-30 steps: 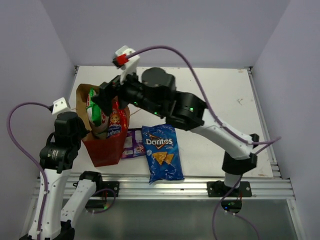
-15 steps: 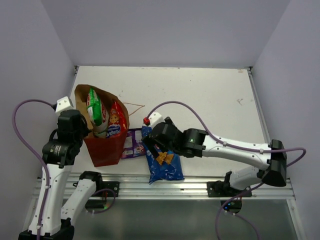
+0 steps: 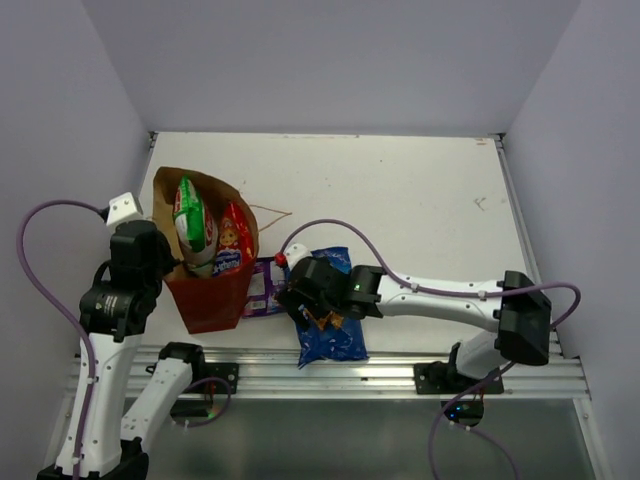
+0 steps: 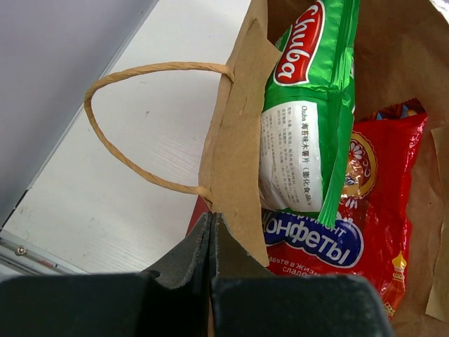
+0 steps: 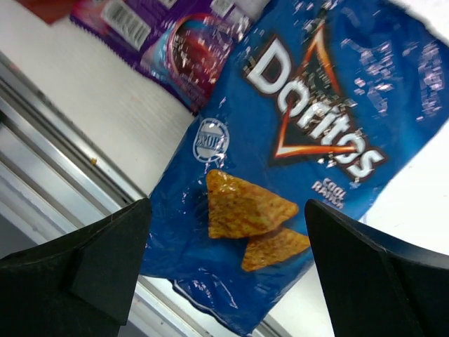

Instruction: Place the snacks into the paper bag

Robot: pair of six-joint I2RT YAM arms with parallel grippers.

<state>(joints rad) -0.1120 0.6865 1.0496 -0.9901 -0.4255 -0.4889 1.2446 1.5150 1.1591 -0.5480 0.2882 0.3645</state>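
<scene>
Right wrist view has the right gripper (image 5: 235,242) spread wide, one finger on each side of the blue Doritos bag (image 5: 309,140) and nothing gripped. That bag lies flat and label up on the table (image 5: 105,119), near its front edge. The small purple packet (image 5: 175,49) sits against its upper corner. I judge the step in hand to be the pick of the Doritos bag. The next move calls for dropping onto the crinkly foil, closing on it, and carrying it over to the paper bag (image 3: 210,300). This packet is large, so it probably has to go in end-first. The right arm reaches low and long across the table from its base, wrist tipped down. The left arm stands upright, and the left gripper (image 4: 210,235) pinches the paper bag's near wall beside a string handle, jaws closed. The green-white chip bag (image 4: 316,105) and red snack-mix bag (image 4: 372,203) already stand inside.
</scene>
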